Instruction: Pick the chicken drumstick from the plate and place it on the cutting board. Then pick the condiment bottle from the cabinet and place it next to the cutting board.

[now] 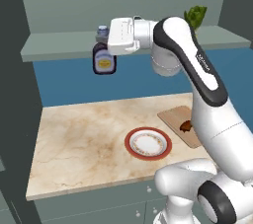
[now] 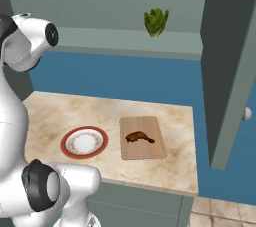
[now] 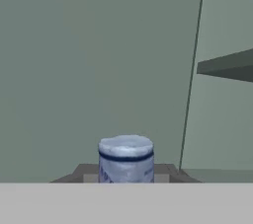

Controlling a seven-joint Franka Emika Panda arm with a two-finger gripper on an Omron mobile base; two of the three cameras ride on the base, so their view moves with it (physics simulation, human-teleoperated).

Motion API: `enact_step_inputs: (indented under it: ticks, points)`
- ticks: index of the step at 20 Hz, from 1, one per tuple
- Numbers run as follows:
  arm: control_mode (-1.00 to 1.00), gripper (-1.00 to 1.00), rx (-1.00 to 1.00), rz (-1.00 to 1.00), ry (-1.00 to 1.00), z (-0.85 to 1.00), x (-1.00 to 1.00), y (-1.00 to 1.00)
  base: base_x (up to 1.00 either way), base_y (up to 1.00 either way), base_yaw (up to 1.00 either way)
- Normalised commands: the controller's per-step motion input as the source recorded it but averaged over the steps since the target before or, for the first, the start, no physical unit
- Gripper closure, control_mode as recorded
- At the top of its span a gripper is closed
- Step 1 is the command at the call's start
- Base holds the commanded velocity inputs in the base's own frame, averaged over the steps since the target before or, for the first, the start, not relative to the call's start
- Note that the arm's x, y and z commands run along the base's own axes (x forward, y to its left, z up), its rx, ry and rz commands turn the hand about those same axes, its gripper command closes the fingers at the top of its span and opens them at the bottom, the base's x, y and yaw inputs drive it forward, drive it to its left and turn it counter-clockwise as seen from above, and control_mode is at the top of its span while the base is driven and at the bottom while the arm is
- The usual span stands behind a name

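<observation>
Robot gripper (image 1: 103, 45) grasping the condiment bottle (image 1: 104, 60) in the air, in front of the cabinet (image 1: 59, 45) shelf.
On the counter (image 1: 84, 139) below, the plate (image 1: 148, 143) sits empty; the chicken drumstick (image 2: 139, 137) lies on the cutting board (image 2: 142, 138), at the plate's 3 o'clock.

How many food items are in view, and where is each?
2. The drumstick lies on the cutting board; the leafy vegetable stands on the cabinet shelf. The arm may hide others.
</observation>
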Motion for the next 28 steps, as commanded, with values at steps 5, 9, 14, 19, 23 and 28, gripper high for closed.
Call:
enact_step_inputs:
  ticks: [5,9,14,19,23,28]
  points:
    - [-1.0,1.0,0.02,0.01,0.0,-0.12,-0.69,-0.07,0.0,0.0,0.0]
    - [-1.0,1.0,0.02,0.01,0.0,-0.15,-0.65,-0.07,0.0,0.0,0.0]
    - [-1.0,1.0,0.01,0.02,0.01,-0.14,-0.61,-0.11,0.0,0.0,0.0]
    - [-1.0,1.0,0.0,0.03,0.01,-0.07,-0.57,-0.26,0.0,0.0,0.0]
    - [-1.0,1.0,0.0,0.04,0.01,-0.07,-0.51,-0.35,0.0,0.0,0.0]
    - [-1.0,1.0,0.0,0.05,0.01,-0.23,-0.4,-0.33,0.0,0.0,0.0]
